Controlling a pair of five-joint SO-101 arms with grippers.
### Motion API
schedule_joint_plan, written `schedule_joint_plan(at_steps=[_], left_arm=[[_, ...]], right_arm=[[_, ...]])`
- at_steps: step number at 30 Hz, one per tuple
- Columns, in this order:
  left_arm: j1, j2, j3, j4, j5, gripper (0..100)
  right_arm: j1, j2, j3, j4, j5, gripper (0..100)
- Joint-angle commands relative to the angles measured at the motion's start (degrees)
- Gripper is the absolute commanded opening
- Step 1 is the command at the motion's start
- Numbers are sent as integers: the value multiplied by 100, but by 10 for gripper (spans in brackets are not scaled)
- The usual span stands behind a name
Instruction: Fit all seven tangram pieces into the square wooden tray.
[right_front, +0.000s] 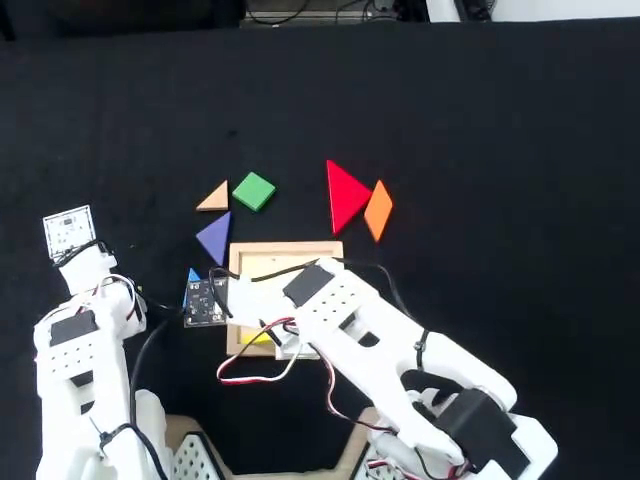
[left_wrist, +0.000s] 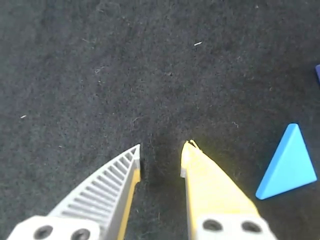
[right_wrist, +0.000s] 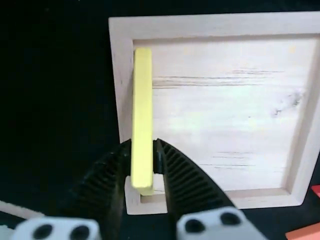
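The square wooden tray (right_front: 285, 247) lies in the middle of the black cloth, partly under my right arm (right_front: 340, 310). In the right wrist view my right gripper (right_wrist: 142, 145) is shut on a yellow piece (right_wrist: 142, 100). The piece stands on edge inside the tray (right_wrist: 210, 25), along one wall, and shows as a yellow patch (right_front: 255, 338) in the high view. My left gripper (left_wrist: 161, 149) hangs open over bare cloth, with a light blue triangle (left_wrist: 289, 164) beside it. Beyond the tray lie a tan triangle (right_front: 213, 197), a green square (right_front: 254, 191), a dark blue triangle (right_front: 215, 237), a red triangle (right_front: 345, 195) and an orange parallelogram (right_front: 378, 210).
The light blue triangle (right_front: 193, 274) sits just left of the tray, next to a small circuit board (right_front: 205, 303). My left arm (right_front: 85, 320) stands at the near left with a white tag (right_front: 68, 230) above it. Wires loop below the tray.
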Motion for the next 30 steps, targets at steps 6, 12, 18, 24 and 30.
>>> schedule_joint_plan(at_steps=[6, 12, 18, 24, 30], left_arm=[[48, -53, -75, -105, -35, 145], [48, -53, -75, -105, -35, 145], [48, -53, -75, -105, -35, 145], [48, -53, -75, -105, -35, 145], [48, -53, -66, -105, -35, 145]], right_arm=[[-88, -224, -136, 62, -44, 22], [-88, -224, -295, 62, -185, 23], [-88, -224, -338, 62, -193, 51], [-88, -224, -330, 62, -193, 190], [-53, -224, -479, 70, -167, 190]])
